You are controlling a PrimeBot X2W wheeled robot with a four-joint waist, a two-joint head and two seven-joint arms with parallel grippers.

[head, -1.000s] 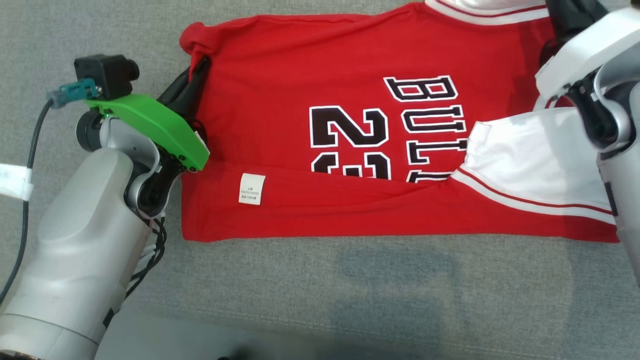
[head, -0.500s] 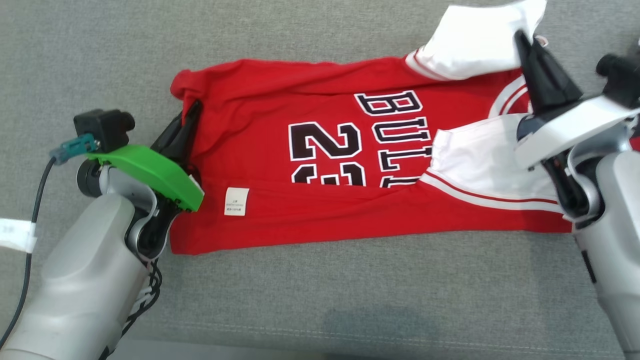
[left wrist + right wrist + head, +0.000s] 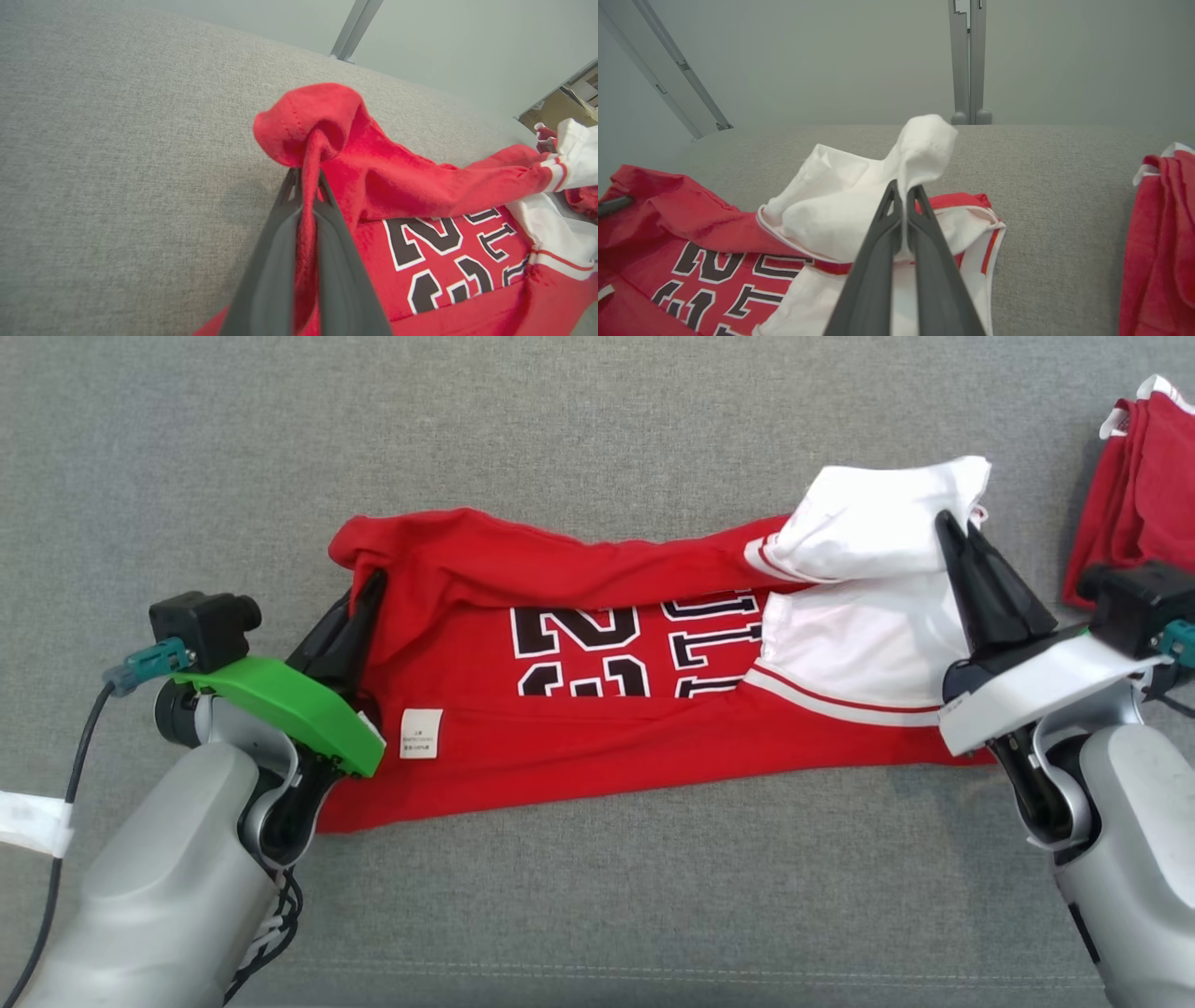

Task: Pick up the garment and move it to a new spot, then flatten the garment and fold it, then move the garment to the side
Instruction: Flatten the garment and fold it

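red garment (image 3: 597, 747) stretched left-right, sleeves (image 3: 868, 518) rightward

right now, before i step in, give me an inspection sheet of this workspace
surface: grey fabric surface, flat, seam near the robot.
job's things: red jersey, partly folded lengthwise, far edge lifted; white sleeve raised.
clutter: second red garment at the robot's far right.
grippers: left gripper shut on the jersey's red corner; right gripper shut on the white sleeve.
cables: dark cable with a teal plug off the left wrist.
surroundings: grey metal posts and a pale wall behind.
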